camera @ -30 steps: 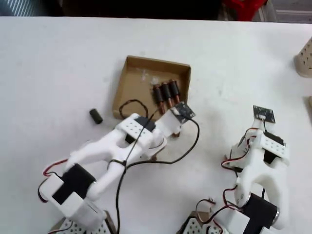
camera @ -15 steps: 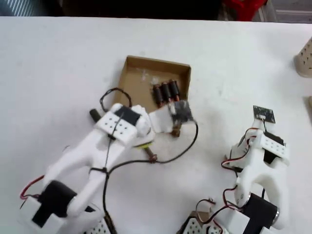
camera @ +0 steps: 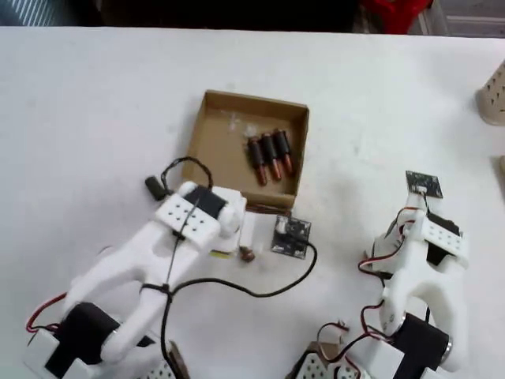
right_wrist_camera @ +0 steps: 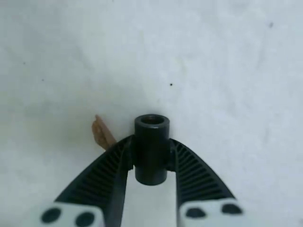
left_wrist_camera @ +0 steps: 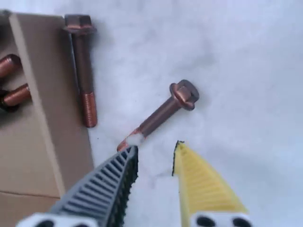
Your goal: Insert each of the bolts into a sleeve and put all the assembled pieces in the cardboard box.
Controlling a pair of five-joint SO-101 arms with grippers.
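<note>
Left gripper [left_wrist_camera: 155, 147] drew back from cardboard box [left_wrist_camera: 45, 118]; bolt [left_wrist_camera: 161, 112] just beyond spread jaws.

table [camera: 87, 110]: white | perforated beige object [camera: 494, 96]: right edge | red item [camera: 394, 14]: beyond table

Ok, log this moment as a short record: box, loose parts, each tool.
left tool: open, empty
right tool: shut on held sleeve
box: cardboard box, three assembled pieces inside
near bolt: on the table, by the left tool's tips
second bolt: on the table along the box's outer wall
loose sleeve: on the table beside the left arm
</note>
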